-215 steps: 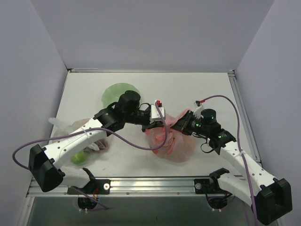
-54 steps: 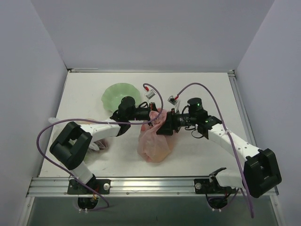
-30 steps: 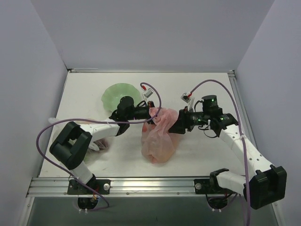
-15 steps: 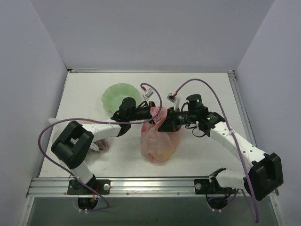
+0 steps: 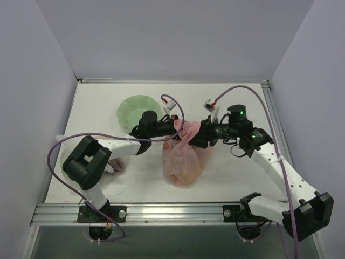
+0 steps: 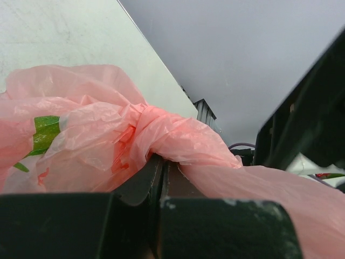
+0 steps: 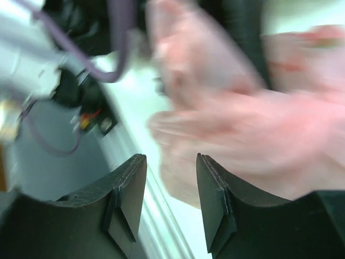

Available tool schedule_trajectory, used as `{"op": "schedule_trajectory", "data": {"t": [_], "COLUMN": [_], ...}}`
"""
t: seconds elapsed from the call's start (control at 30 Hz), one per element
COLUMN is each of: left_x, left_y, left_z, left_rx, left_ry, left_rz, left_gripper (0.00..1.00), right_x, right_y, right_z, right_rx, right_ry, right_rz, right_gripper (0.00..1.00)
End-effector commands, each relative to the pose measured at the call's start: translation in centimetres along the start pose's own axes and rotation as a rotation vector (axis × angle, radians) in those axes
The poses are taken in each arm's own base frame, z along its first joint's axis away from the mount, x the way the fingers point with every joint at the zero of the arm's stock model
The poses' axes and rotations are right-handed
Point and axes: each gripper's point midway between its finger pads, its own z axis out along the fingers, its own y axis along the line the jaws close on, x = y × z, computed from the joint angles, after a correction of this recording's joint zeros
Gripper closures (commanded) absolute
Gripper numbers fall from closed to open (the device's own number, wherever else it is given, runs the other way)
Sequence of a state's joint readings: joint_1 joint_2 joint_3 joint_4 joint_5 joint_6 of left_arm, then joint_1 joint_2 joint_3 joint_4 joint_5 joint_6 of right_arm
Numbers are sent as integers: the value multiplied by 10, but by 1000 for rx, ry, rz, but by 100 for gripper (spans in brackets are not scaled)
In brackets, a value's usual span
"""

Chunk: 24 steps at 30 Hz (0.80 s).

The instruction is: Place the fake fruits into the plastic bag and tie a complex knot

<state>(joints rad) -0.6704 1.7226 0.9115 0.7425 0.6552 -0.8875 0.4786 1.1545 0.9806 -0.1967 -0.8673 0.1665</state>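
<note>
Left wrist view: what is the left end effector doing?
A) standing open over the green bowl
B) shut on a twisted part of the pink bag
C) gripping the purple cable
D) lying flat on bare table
B: the left end effector has its fingers pressed together, with a twisted strand of the pink bag pinched between them.

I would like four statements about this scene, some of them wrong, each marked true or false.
1. The left tool is shut on the bag's twisted neck. True.
2. The right tool is shut. False: its fingers stand apart.
3. A green bowl sits beyond the bag, to the left. True.
4. The bag lies in the bowl. False: it rests on the table, outside the bowl.
</note>
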Motion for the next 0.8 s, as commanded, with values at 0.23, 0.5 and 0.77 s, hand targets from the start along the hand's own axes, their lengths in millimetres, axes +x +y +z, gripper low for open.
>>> {"op": "schedule_trajectory", "data": {"t": [0.23, 0.5, 0.77], "left_x": [-20, -18, -18], "left_y": [-21, -18, -9], "left_z": [2, 1, 2], "left_rx": [57, 43, 14], "left_ry": [-45, -37, -52], "left_rz": [51, 52, 41], "left_gripper": [100, 100, 100], "right_x": [4, 5, -16], "right_y": [-84, -84, -3], "right_z": [-23, 6, 19], "right_rx": [359, 254, -16], "right_ry": [-57, -32, -72], "right_rz": [172, 218, 46], "right_gripper": [62, 93, 100]}}
